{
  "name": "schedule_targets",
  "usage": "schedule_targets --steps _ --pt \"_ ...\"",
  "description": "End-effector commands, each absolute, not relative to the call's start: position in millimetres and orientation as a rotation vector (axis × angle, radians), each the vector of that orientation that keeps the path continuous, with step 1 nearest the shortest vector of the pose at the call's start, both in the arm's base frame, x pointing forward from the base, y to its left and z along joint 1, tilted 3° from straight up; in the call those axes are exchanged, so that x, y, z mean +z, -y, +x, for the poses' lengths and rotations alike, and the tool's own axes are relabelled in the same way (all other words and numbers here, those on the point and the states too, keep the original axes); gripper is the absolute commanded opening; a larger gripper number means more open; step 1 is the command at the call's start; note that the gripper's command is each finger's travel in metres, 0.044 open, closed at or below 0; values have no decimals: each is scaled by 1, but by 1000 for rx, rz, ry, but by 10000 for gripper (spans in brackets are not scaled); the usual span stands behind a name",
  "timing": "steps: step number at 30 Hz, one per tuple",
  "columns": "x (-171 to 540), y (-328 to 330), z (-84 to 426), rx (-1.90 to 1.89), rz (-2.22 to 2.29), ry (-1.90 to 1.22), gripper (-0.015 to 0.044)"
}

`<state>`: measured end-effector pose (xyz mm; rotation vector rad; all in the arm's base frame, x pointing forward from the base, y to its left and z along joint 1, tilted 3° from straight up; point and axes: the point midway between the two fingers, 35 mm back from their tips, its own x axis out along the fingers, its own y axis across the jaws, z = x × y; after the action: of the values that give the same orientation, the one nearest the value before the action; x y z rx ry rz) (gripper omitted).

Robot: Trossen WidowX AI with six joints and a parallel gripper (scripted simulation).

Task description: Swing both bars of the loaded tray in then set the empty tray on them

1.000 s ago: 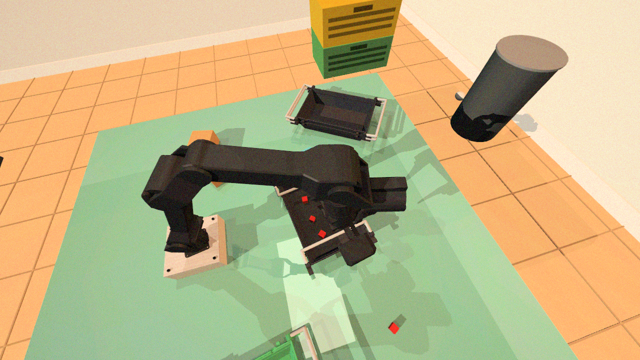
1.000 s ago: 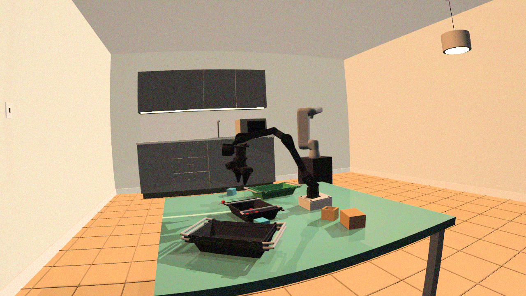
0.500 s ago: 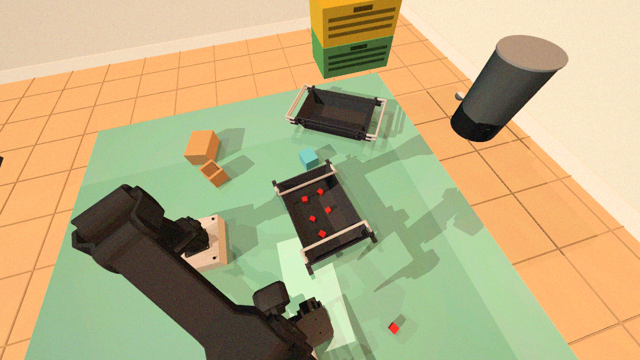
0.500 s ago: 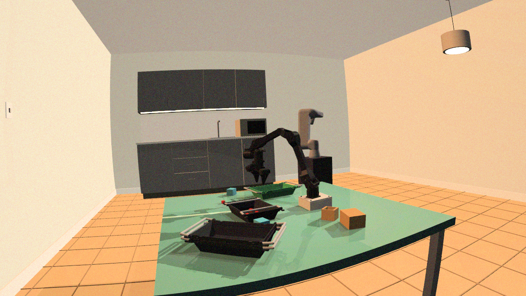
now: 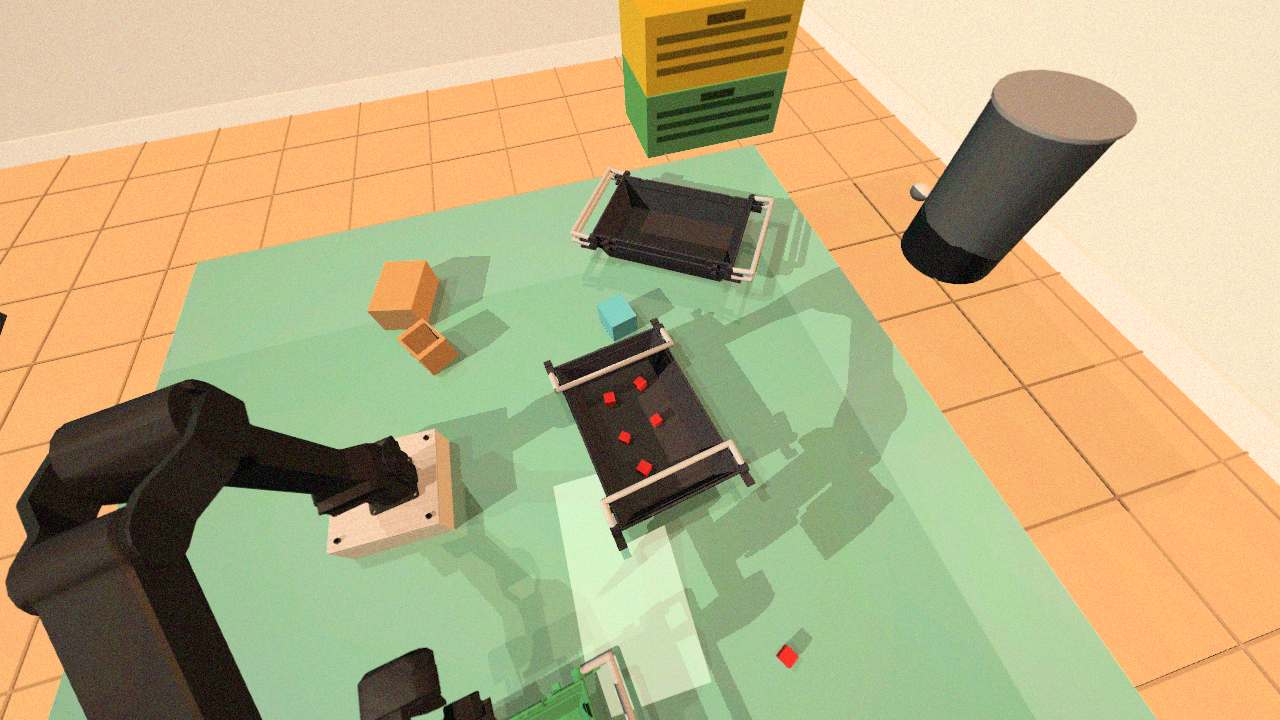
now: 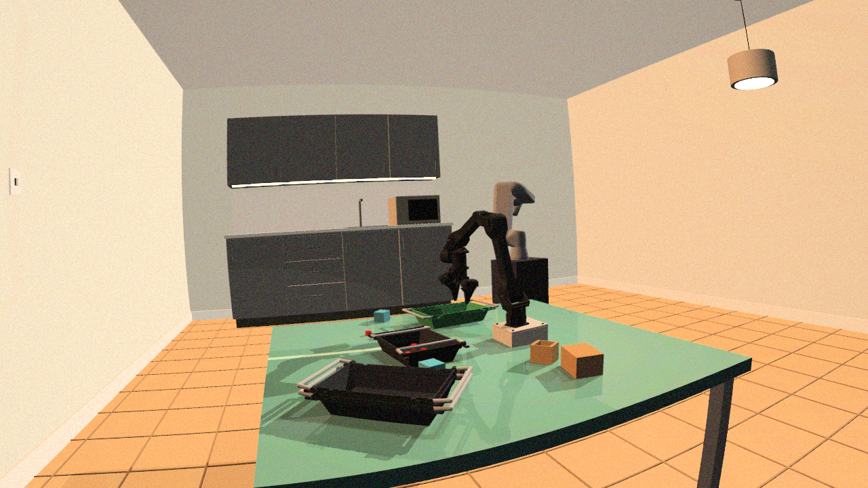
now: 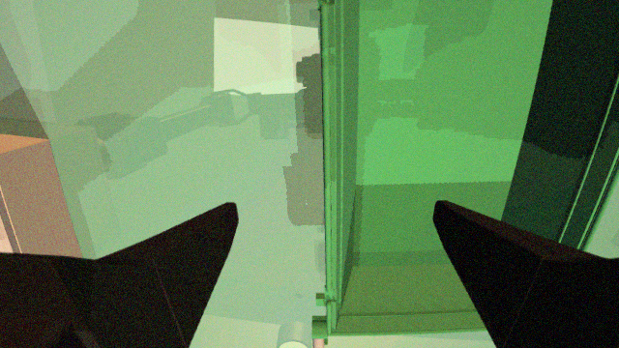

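So the loaded tray (image 5: 689, 438) (image 6: 449, 352) is sitting inboard of the top view's right table edge, bars across. Gripper (image 5: 469, 707) (image 6: 461, 300) (image 7: 335, 211) is hovering wide open, holding nothing, over the green tray (image 5: 559, 702) (image 6: 445, 318) (image 7: 334, 169); off-centre closing could be tipping it.

From where I operate, I see a room with a kitchen along its back wall: dark wall cupboards (image 6: 364, 147) with a lit strip beneath, base units (image 6: 315, 272) under a counter, a slim tap (image 6: 360, 212) and a microwave (image 6: 414, 209). The floor (image 5: 1118, 429) (image 6: 151, 388) is orange tile, and a pendant lamp (image 6: 752, 68) hangs from the ceiling.
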<state>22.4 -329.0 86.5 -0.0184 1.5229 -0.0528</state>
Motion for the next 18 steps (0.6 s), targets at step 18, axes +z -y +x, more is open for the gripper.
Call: schedule_targets --steps 18 --pt "1 330 26 -40 -19 -1520 440"
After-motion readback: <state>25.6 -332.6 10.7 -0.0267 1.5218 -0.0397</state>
